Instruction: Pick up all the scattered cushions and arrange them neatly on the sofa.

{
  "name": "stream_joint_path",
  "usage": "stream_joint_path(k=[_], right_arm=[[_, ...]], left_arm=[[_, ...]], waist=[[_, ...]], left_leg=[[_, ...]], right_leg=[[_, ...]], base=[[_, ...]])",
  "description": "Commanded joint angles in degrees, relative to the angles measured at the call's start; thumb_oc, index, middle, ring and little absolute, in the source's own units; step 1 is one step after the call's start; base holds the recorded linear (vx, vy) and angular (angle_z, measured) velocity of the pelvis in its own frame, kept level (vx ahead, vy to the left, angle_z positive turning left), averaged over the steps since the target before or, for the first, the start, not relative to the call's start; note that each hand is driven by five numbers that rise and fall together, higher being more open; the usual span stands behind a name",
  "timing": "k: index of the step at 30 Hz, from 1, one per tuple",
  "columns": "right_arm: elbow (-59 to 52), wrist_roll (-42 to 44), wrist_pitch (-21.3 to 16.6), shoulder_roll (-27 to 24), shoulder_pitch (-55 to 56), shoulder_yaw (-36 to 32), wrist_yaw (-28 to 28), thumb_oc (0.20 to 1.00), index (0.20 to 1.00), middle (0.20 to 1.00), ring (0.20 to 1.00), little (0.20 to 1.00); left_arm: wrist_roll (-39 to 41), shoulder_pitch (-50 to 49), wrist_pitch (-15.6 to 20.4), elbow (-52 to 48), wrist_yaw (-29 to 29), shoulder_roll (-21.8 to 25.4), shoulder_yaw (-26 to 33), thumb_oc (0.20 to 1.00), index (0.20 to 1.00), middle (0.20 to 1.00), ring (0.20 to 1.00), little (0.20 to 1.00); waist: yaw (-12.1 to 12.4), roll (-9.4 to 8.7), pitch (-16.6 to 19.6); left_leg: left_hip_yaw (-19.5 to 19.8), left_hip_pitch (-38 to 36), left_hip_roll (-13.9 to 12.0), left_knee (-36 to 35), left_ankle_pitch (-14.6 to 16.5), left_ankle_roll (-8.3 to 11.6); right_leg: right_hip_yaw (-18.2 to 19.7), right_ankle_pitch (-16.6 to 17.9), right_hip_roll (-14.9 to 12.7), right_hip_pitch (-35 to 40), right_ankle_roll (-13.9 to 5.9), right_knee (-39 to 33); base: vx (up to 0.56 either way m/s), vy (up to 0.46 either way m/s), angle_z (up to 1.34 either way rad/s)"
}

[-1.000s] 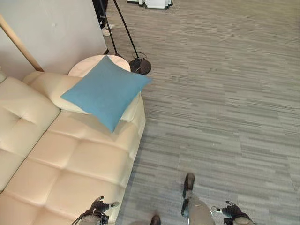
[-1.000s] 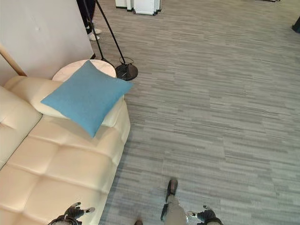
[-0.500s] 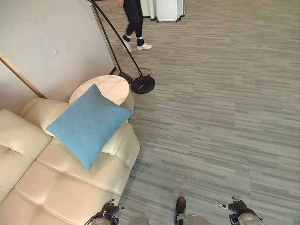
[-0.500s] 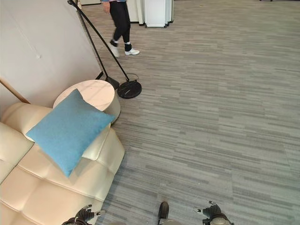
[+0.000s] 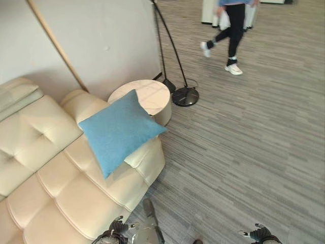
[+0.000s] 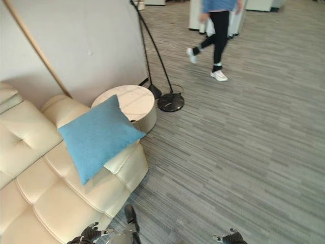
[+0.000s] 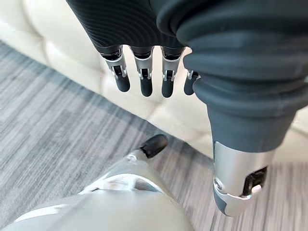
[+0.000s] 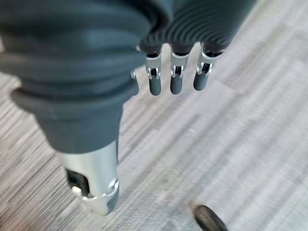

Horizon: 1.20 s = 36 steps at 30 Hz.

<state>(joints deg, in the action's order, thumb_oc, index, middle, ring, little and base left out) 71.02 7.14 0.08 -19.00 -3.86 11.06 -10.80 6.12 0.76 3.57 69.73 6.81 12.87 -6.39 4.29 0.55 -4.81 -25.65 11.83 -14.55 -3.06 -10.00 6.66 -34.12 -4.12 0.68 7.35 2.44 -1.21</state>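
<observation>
Blue cushion [image 5: 119, 129] leans on the cream sofa [image 5: 45, 188] armrest at centre left, beside a round side table [image 5: 144, 96]. My left hand [image 7: 144, 72] and right hand [image 8: 175, 72] hang released, holding nothing.

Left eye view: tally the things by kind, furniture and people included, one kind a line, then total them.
Cushion: 1
Sofa: 1
Round table: 1
Floor lamp: 1
Person: 1
Total: 5
</observation>
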Motion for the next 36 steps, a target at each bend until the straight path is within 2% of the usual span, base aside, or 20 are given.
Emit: stream_joint_path(k=[1,4,6,8,9,11,12,14,15,17,18,19,23,28,29,31,32,33,35,36], right_arm=[[-1.2,-0.8,-0.7,-0.1,-0.9,-1.7,0.0,1.0,1.0,1.0,1.0,1.0],[-1.7,-0.8,-0.7,1.4,-0.6,-1.2,0.7,1.0,1.0,1.0,1.0,1.0],[-2.2,-0.7,-0.6,2.2,-0.9,-0.7,1.0,1.0,1.0,1.0,1.0,1.0],[-3.1,-0.4,-0.9,2.7,-1.5,-0.2,1.2,1.0,1.0,1.0,1.0,1.0],[-3.3,-0.3,-1.0,3.1,-1.7,-0.2,1.1,1.0,1.0,1.0,1.0,1.0],[-3.5,0.3,-1.3,3.4,-2.0,0.1,1.3,1.0,1.0,1.0,1.0,1.0],[-3.7,1.0,-1.3,3.2,-2.1,0.2,1.3,1.0,1.0,1.0,1.0,1.0],[-3.7,1.2,-1.4,3.1,-2.3,0.1,1.2,1.0,1.0,1.0,1.0,1.0],[-3.7,1.5,-1.2,3.0,-2.6,-0.1,1.2,1.0,1.0,1.0,1.0,1.0],[-3.6,1.6,-1.2,2.9,-2.7,-0.3,1.1,1.0,1.0,1.0,1.0,1.0],[-3.7,1.6,-1.1,2.9,-2.6,-0.6,1.2,1.0,1.0,1.0,1.0,1.0],[-3.7,1.6,-1.1,2.9,-2.6,-0.6,1.2,1.0,1.0,1.0,1.0,1.0],[-4.0,1.5,-1.2,2.5,-1.9,-1.0,1.6,1.0,1.0,1.0,1.0,1.0],[-3.4,0.3,-1.8,1.8,-2.0,0.4,2.2,1.0,1.0,1.0,1.0,1.0],[-3.4,0.3,-1.8,1.8,-2.0,0.4,2.2,1.0,1.0,1.0,1.0,1.0],[-3.3,0.0,-2.2,1.4,-2.0,1.2,2.3,1.0,1.0,1.0,1.0,1.0],[-3.3,0.0,-2.2,1.4,-2.0,1.2,2.3,1.0,1.0,1.0,1.0,1.0],[-3.9,0.2,-2.2,0.8,-2.2,1.2,2.2,1.0,1.0,1.0,1.0,1.0],[-3.9,0.3,-2.1,0.5,-2.0,1.2,2.2,1.0,1.0,1.0,1.0,1.0],[-3.7,0.7,-2.0,0.0,-2.1,0.9,2.0,1.0,1.0,1.0,1.0,1.0]], left_arm=[[0.2,0.3,0.2,-0.1,0.4,3.9,0.0,1.0,1.0,1.0,1.0,1.0],[-0.1,0.0,-0.1,0.9,0.5,5.0,0.6,1.0,1.0,1.0,1.0,1.0],[-0.4,0.0,-0.3,1.3,0.7,5.6,0.7,1.0,1.0,1.0,1.0,1.0],[-0.5,0.2,-0.2,1.6,1.0,6.3,0.5,1.0,1.0,1.0,1.0,1.0],[-0.4,0.6,-0.3,1.8,1.3,6.6,0.3,1.0,1.0,1.0,1.0,1.0],[0.4,1.3,0.0,1.7,1.3,6.7,-0.2,1.0,1.0,1.0,1.0,1.0],[0.7,2.4,0.4,1.2,1.4,6.6,-1.0,1.0,1.0,1.0,1.0,1.0],[0.7,2.9,0.5,1.2,1.4,6.5,-1.4,1.0,1.0,1.0,1.0,1.0],[0.6,3.9,0.7,1.0,1.3,6.5,-2.3,1.0,1.0,1.0,1.0,1.0],[0.4,4.4,0.9,0.8,1.2,6.5,-2.6,1.0,1.0,1.0,1.0,1.0],[0.2,5.5,1.2,0.3,1.2,6.4,-3.0,1.0,1.0,1.0,1.0,1.0],[0.2,5.5,1.2,0.3,1.2,6.4,-3.0,1.0,1.0,1.0,1.0,1.0],[-0.4,6.8,1.9,-0.3,1.3,6.5,-4.0,1.0,1.0,1.0,1.0,1.0],[0.0,4.8,2.2,0.2,0.6,5.2,-3.3,1.0,1.0,1.0,1.0,1.0],[0.0,4.8,2.2,0.2,0.6,5.2,-3.2,1.0,1.0,1.0,1.0,1.0],[0.6,4.2,2.1,-0.2,0.3,4.1,-3.4,1.0,1.0,1.0,1.0,1.0],[0.6,4.2,2.0,-0.2,0.3,4.1,-3.4,1.0,1.0,1.0,1.0,1.0],[1.6,4.4,1.9,-0.9,0.1,3.5,-3.7,1.0,1.0,1.0,1.0,1.0],[2.1,4.4,1.8,-1.4,0.0,3.2,-3.7,1.0,1.0,1.0,1.0,1.0],[2.7,4.5,1.8,-1.6,-0.1,2.5,-3.9,1.0,1.0,1.0,1.0,1.0]], waist=[[3.7,-0.66,0.1],[4.8,-2.84,0.1],[4.5,-4.13,-0.6],[3.8,-4.54,-1.3],[3.1,-4.04,-1.7],[1.5,-2.71,-2.7],[0.3,-1.25,-3.7],[-0.3,-0.99,-4.2],[-1.6,-1.06,-4.9],[-2.3,-1.3,-5.2],[-3.7,-1.58,-5.5],[-3.7,-1.5,-5.6],[-5.9,-1.89,-5.3],[-6.4,-1.35,-2.2],[-6.5,-1.32,-2.2],[-6.3,-0.84,-2.4],[-6.4,-0.81,-2.4],[-6.3,-1.21,-3.4],[-6.4,-1.36,-3.7],[-6.1,-1.55,-4.1]], left_leg=[[1.7,-0.2,2.0,0.7,-2.0,-0.19],[3.8,-0.9,5.3,2.8,2.0,-3.16],[5.8,-2.3,9.1,3.6,5.7,-5.91],[7.8,-3.9,12.1,3.7,8.3,-8.09],[9.3,-5.0,12.7,3.4,9.1,-8.68],[12.2,-7.2,12.9,2.0,9.3,-8.77],[14.7,-7.8,12.2,2.5,9.1,-8.45],[15.7,-8.4,12.2,2.7,9.6,-8.2],[17.7,-10.1,12.8,3.0,10.9,-7.71],[18.8,-10.8,13.1,3.2,11.5,-7.31],[20.9,-11.9,13.5,3.6,12.5,-6.57],[20.9,-12.1,13.4,3.7,12.7,-6.55],[24.5,-14.4,12.8,3.9,14.3,-5.22],[24.2,-16.7,7.4,4.1,13.8,-1.82],[24.3,-16.7,7.3,4.1,13.8,-1.8],[24.9,-15.0,5.9,8.9,11.0,-0.85],[25.0,-14.9,5.9,9.0,11.0,-0.84],[23.9,-12.2,6.0,14.7,8.8,-0.97],[22.8,-11.1,6.1,16.4,8.8,-1.26],[21.8,-8.9,8.2,17.5,10.4,-2.03]], right_leg=[[5.4,-4.8,-11.0,6.6,-9.91,2.9],[5.4,-2.7,-15.6,5.6,-11.05,12.8],[6.7,3.4,-19.5,2.7,-12.81,21.6],[10.5,9.7,-21.1,-0.4,-14.1,30.0],[13.4,9.9,-20.5,-2.8,-13.73,33.0],[19.4,4.4,-16.8,-9.2,-11.33,36.0],[19.5,1.2,-14.8,-11.5,-9.21,29.7],[19.6,0.3,-14.5,-12.1,-8.8,26.8],[21.1,1.6,-13.5,-14.3,-9.16,18.0],[22.5,3.4,-12.9,-15.0,-9.93,12.6],[26.8,6.5,-12.9,-16.8,-11.42,6.2],[26.7,6.6,-12.8,-16.5,-11.42,6.1],[33.0,9.0,-13.3,-17.3,-12.16,3.4],[30.3,7.5,-10.5,-13.1,-10.76,1.2],[30.2,7.5,-10.4,-13.1,-10.74,1.2],[29.1,5.5,-8.6,-11.2,-8.93,1.3],[29.1,5.5,-8.6,-11.2,-8.92,1.3],[27.9,4.4,-8.6,-9.7,-7.78,1.5],[27.3,4.0,-8.6,-9.1,-7.32,1.3],[26.9,3.5,-8.6,-8.2,-6.98,0.5]], base=[[0.23,0.149,0.41],[0.3,0.234,0.57],[0.25,0.254,1.11],[0.24,0.235,1.16],[0.22,0.153,0.79],[0.24,0.027,1.32],[0.2,-0.05,1.57],[0.22,-0.128,0.86],[0.25,-0.156,0.4],[0.28,-0.213,0.29],[0.29,-0.228,0.44],[0.3,-0.253,0.72],[0.23,-0.251,0.59],[0.25,-0.408,0.26],[0.11,-0.271,-0.11],[0.12,-0.315,-0.05],[0.1,-0.343,0.09],[0.05,-0.235,0.15],[0.04,-0.21,0.15],[0.02,-0.111,0.13]])
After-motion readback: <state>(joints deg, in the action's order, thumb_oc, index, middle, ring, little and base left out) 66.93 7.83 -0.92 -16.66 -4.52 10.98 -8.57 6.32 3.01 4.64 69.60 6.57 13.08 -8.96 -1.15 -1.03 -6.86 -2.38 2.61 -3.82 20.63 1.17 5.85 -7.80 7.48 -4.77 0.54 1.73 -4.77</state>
